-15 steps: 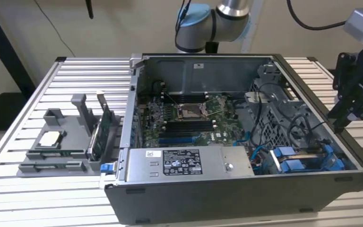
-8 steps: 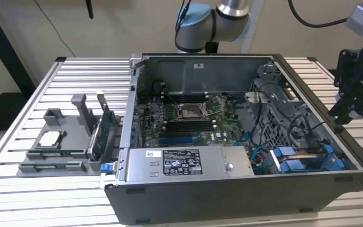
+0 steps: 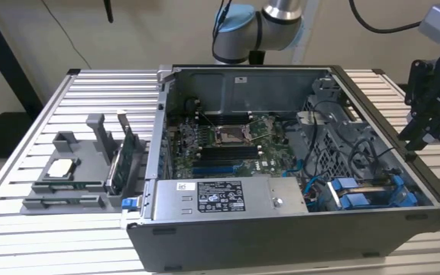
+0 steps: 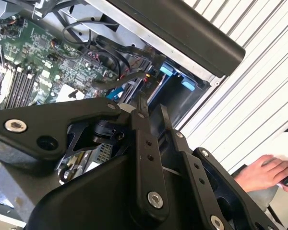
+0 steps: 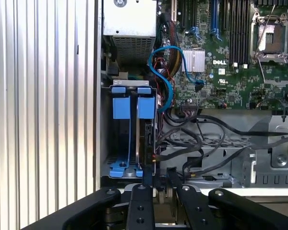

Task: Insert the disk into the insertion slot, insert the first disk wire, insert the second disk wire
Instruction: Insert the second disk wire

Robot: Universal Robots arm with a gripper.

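Black claw [image 4: 153, 109], silver screws [image 4: 155, 200]; silver-blue arm [image 3: 260, 28], black cable [image 3: 369, 24].

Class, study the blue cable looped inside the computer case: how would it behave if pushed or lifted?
Probably floppy: the blue cable hangs in a loose curve, so it would bend rather than slide. Likely light, being thin. One end seems plugged into the motherboard, so it may tug back when lifted.
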